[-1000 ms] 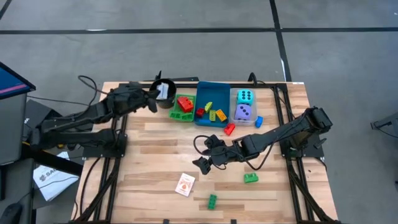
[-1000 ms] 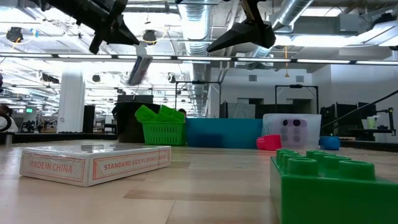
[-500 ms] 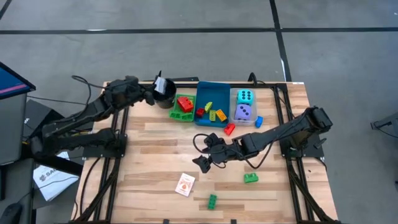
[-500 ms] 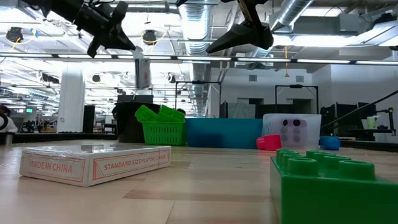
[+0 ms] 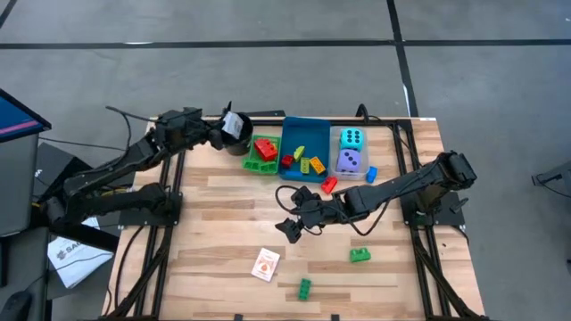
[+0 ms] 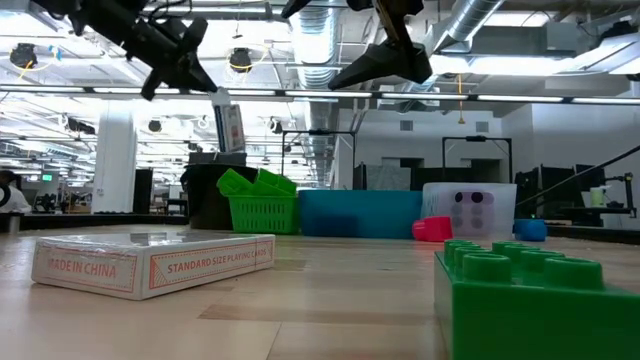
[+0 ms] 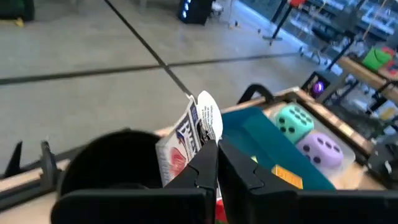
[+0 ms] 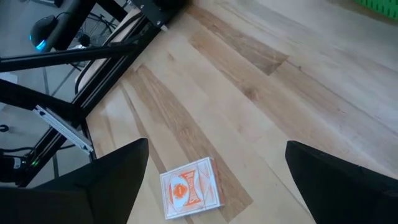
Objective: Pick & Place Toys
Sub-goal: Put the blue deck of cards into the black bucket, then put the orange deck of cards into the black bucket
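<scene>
1. At about eleven o'clock on the tabletop (image 5: 223,192), the left gripper (image 5: 217,135) has its jaws clenched on a small white card pack with blue and red print (image 7: 194,134). The pack stands on edge, its long axis roughly upright, right over the round black cup (image 5: 238,129); the drop looks to be straight down.
2. Toward the tabletop's six o'clock edge, a second white card pack with an orange back (image 5: 265,264) lies flat.
3. Just above and toward one o'clock of that pack, the right gripper (image 5: 292,226) hovers with its jaws spread wide and empty. It is plainly the nearer arm.
4. From the right wrist view, the flat pack (image 8: 188,189) sits between the two dark fingers (image 8: 106,171), so the approach is a descent toward seven o'clock.
</scene>
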Action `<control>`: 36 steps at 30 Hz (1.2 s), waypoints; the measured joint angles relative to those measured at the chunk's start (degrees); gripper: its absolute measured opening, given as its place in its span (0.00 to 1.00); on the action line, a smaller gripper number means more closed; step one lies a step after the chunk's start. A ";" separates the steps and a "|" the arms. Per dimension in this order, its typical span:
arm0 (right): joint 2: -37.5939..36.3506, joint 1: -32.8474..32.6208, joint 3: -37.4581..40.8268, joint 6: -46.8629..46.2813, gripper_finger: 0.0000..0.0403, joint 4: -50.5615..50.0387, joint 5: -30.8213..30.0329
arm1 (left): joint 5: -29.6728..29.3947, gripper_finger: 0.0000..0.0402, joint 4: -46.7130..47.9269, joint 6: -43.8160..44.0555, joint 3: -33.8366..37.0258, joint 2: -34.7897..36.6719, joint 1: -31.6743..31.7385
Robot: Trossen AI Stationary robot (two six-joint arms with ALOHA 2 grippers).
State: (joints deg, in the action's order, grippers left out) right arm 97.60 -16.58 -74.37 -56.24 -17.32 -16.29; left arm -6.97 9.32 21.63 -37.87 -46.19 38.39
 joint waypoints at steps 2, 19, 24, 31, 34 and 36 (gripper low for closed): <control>0.00 -0.02 -0.02 0.21 0.92 0.04 0.14 | 1.04 0.00 -0.06 0.00 0.00 -1.60 0.00; 0.04 0.22 -0.02 0.78 0.92 -0.64 1.42 | -0.74 0.00 -0.85 -0.39 0.00 -7.13 -0.07; 0.04 0.25 0.00 1.21 0.92 -0.68 1.42 | -2.31 0.00 -0.82 -0.39 0.00 -7.13 -0.07; 0.04 0.24 0.00 1.37 0.92 -0.97 1.42 | -4.26 0.03 -0.81 -0.33 0.00 -7.13 -0.07; 0.07 0.24 0.00 1.37 0.92 -1.03 1.44 | -5.24 0.09 -0.88 -0.02 0.00 -7.09 -0.09; 0.07 0.23 0.00 1.37 0.92 -1.05 1.44 | -5.24 0.15 -0.85 0.71 0.00 -7.09 -0.07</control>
State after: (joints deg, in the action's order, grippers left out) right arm 97.67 -16.35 -74.37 -54.87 -18.37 -14.85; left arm -12.21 8.47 22.34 -37.87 -53.28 38.33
